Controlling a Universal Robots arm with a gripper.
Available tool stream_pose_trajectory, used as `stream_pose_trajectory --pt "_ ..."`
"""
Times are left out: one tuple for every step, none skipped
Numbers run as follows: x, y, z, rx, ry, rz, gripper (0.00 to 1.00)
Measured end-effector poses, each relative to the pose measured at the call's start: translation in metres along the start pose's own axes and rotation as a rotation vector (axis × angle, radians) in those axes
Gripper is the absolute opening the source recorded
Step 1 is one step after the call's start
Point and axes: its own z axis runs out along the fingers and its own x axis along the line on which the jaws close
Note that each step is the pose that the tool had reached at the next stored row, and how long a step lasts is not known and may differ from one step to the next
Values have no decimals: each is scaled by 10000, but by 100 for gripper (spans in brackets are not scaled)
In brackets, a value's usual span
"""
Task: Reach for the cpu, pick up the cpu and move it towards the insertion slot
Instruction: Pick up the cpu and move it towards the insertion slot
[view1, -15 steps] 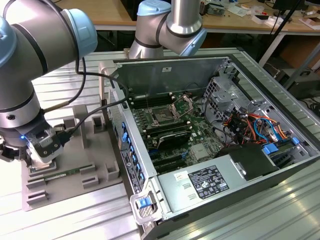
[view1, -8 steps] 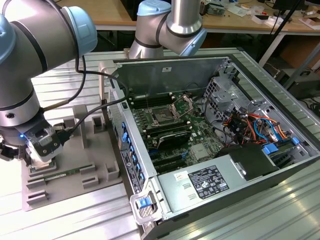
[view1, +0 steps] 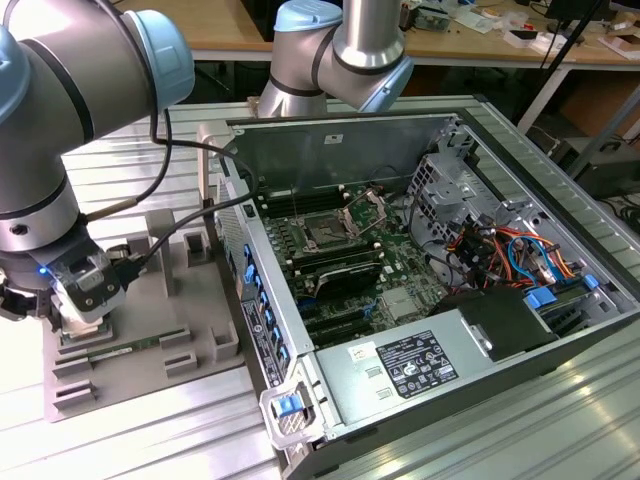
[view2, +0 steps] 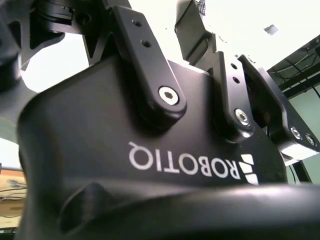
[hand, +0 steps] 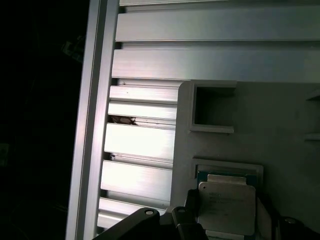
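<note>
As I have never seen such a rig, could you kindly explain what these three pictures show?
This is one robot arm with a gripper at its end. The exterior view, from a camera off the arm, shows it bent down over a grey plastic tray on a ribbed metal table; a green memory stick lies in the tray. At the exterior view's right stands an open computer case; the square socket inside it is meant for the chip. The two wrist views come from cameras riding on the arm. The first wrist view shows the tray and the silvery chip, with the gripper right at it. The second wrist view looks closely at the gripper's black body. Whether the chip is gripped yet, I cannot tell.
</note>
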Motion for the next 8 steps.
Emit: stream_pose_trajectory --pt "0 0 -3 0 1 0 54" --pt "0 0 -4 0 1 0 54" --pt "0 1 -4 -2 0 0 54" --pt "0 0 -4 -3 -1 0 54" --pt "0 0 -4 -3 0 0 54" --pt "0 0 -4 -3 1 0 54" --pt "0 0 -4 -3 1 0 54" --pt "0 0 -4 -2 1 0 54"
